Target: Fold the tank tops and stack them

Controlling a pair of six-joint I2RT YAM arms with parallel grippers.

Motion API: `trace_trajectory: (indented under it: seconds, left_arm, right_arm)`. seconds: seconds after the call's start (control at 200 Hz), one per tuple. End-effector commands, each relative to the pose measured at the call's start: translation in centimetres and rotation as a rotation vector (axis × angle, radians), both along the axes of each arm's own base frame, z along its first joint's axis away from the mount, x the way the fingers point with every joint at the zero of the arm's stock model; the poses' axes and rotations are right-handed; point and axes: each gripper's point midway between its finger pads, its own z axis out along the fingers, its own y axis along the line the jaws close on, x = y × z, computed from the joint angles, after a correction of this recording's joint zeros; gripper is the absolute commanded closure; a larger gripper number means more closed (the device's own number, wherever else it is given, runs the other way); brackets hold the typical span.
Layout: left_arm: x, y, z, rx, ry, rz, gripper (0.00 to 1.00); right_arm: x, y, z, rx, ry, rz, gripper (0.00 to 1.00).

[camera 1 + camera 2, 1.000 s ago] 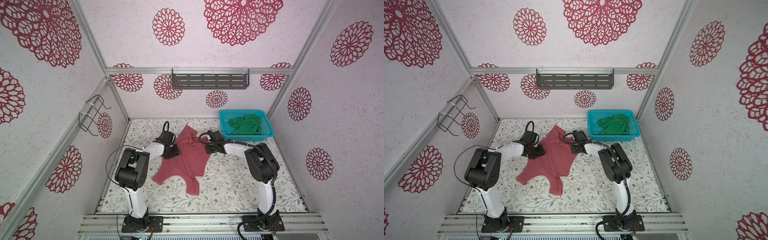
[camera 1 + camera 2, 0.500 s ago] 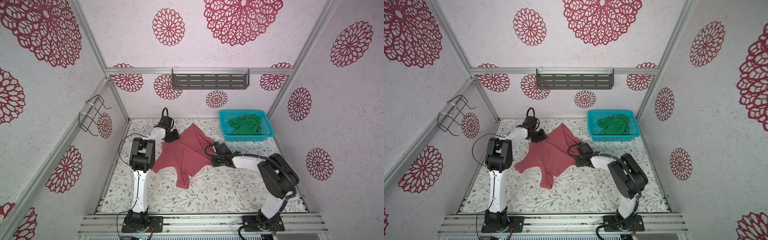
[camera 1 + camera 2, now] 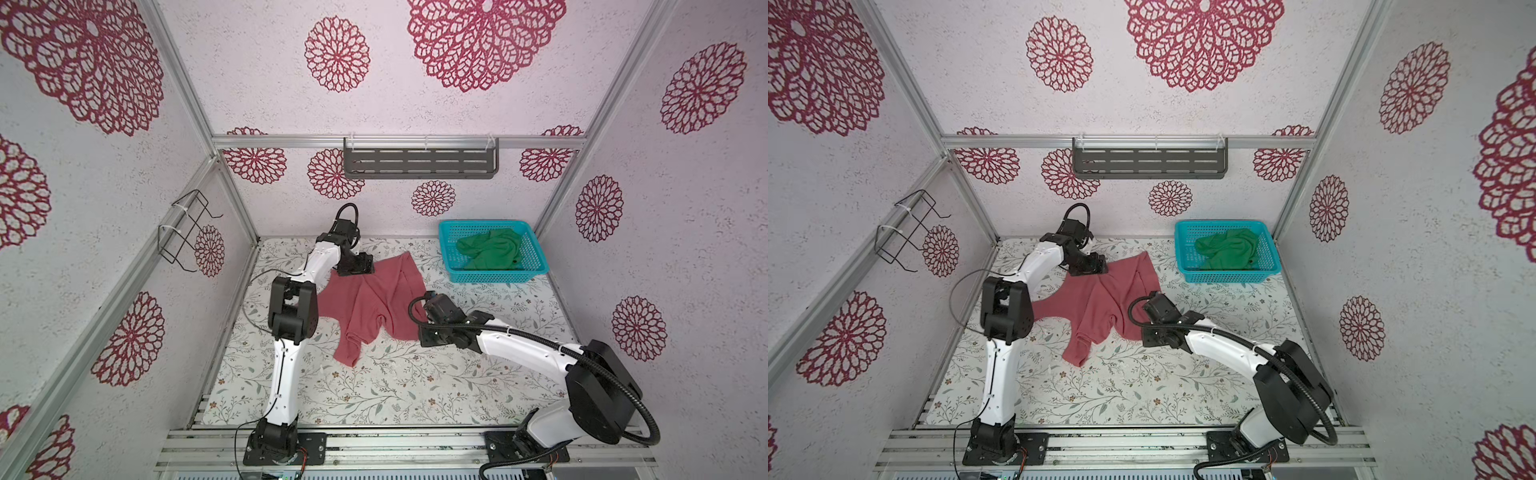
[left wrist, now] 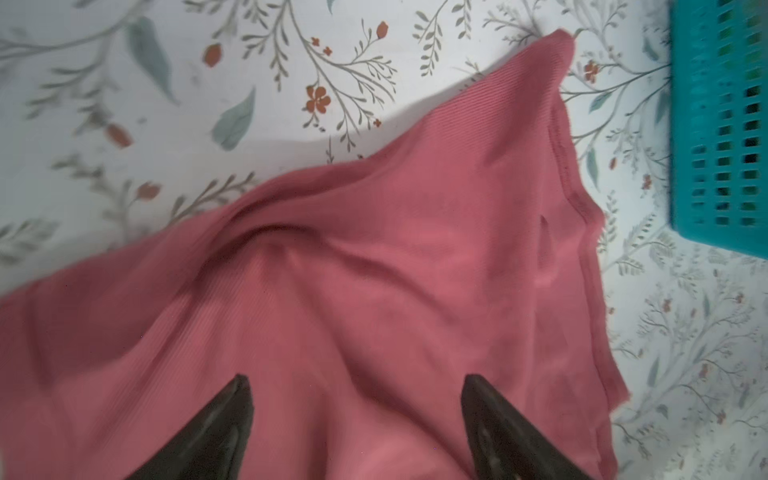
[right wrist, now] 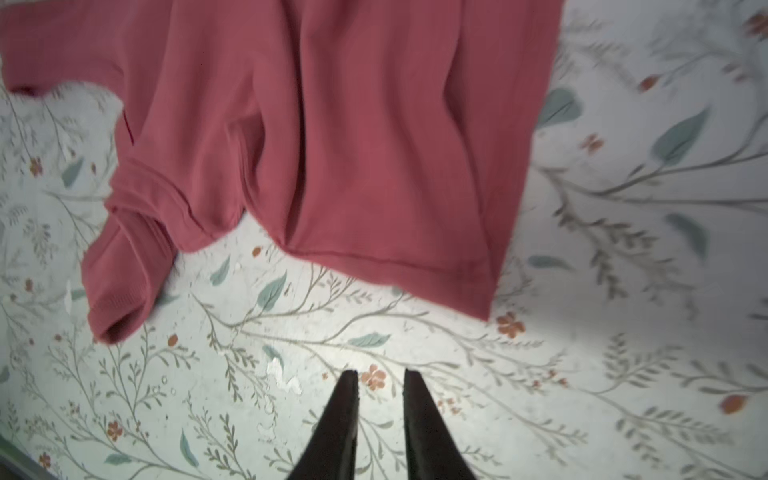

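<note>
Lying rumpled toward the surface's (image 3: 415,386) far edge, the pink tank top (image 3: 374,299) is ungripped.
The left tool (image 4: 355,378) stands wide apart over its far part. The right tool (image 5: 380,372), narrowly apart and empty, hovers off its near hem. The green tank top (image 3: 490,253) sits in the far-right corner basket (image 3: 494,276).

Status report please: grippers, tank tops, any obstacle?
Left gripper open over pink top; right gripper slightly open, empty, beside it. Pink top unfolded, creased, on table; green top in basket. No obstacle seen.

Pale walls (image 3: 249,104) with red rosettes (image 3: 336,54), grey shelf (image 3: 419,164) upper centre, wire rack (image 3: 187,232) at left, leafy floral floor (image 3: 374,395) below
</note>
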Motion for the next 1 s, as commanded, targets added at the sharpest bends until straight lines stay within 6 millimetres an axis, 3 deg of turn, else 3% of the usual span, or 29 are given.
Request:
trace_trajectory:
  seconds: [0.0,0.015,0.045,0.26,0.41,0.57,0.671,0.791,0.996]
  left_arm:
    - [-3.1,2.8,8.3,0.029,-0.155,0.104,0.16]
    - [-3.9,3.1,9.1,0.021,-0.167,0.125,0.17]
    - [-5.6,3.8,8.9,0.015,-0.151,0.168,0.20]
    - [-18.6,5.4,2.0,-0.046,0.023,0.395,0.48]
    - [-24.3,4.5,-1.6,-0.103,0.091,0.496,0.69]
    - [-25.7,3.9,-4.0,-0.165,0.122,0.553,0.72]
    - [-26.0,3.9,-5.6,-0.136,0.152,0.552,0.72]
    - [-26.4,4.5,-7.5,-0.093,0.172,0.572,0.72]
    - [-27.9,6.6,-9.5,0.048,0.220,0.579,0.71]
  right_arm:
    - [1.6,-2.2,0.2,-0.075,-0.025,-0.016,0.77]
    - [1.9,-2.3,0.2,-0.076,-0.028,-0.018,0.78]
    - [2.5,-2.4,0.3,-0.080,-0.033,-0.022,0.78]
    - [4.7,-0.6,-1.1,-0.061,-0.026,0.008,0.80]
    - [5.2,0.4,-2.6,-0.046,-0.010,0.021,0.81]
    - [5.6,1.8,-3.5,0.034,0.003,0.010,0.81]
    - [5.8,1.5,-4.9,0.018,0.007,-0.011,0.83]
    - [5.7,0.3,-6.6,-0.040,0.018,-0.035,0.85]
    - [3.4,-3.5,-9.0,-0.140,0.065,-0.086,0.88]
